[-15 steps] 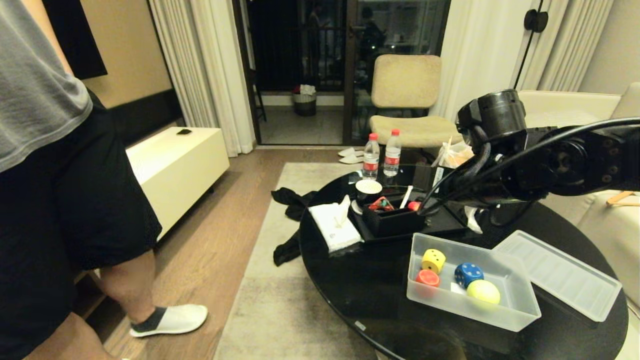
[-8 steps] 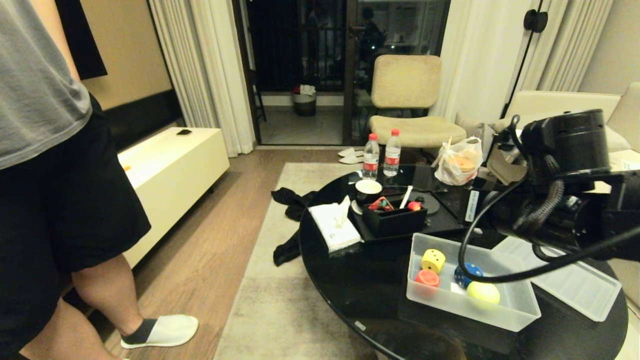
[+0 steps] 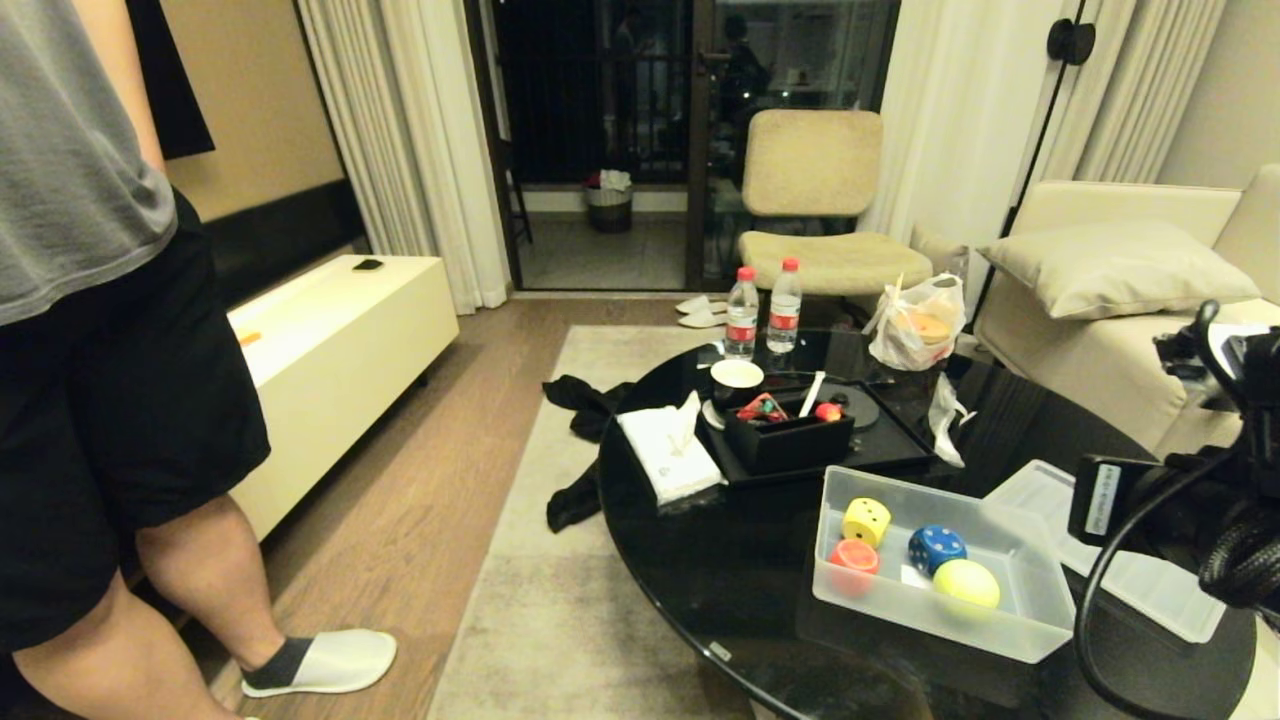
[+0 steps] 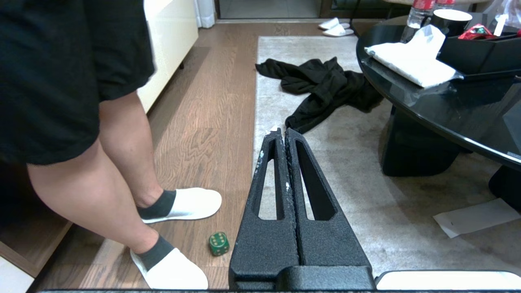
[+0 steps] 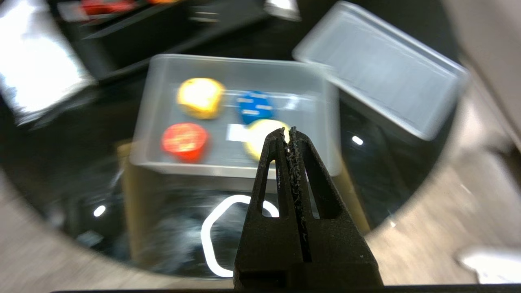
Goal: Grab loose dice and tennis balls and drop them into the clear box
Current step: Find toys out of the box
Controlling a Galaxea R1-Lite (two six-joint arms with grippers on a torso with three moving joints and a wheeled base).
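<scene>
My right gripper has its black fingers pressed together with nothing between them, hanging above the near edge of the round black glass table. Its wrist view looks down into the translucent whitish rectangular plastic box, which holds a yellow die, a red die, a blue die and a yellow-green tennis ball partly hidden by the fingertips. The flat ribbed lid lies beside the box.

My left gripper is likewise closed and empty, out over the grey rug. Only its view shows a green die on the wooden floor, near a person's white-slippered foot. The head view shows the box near the table's front right edge.
</scene>
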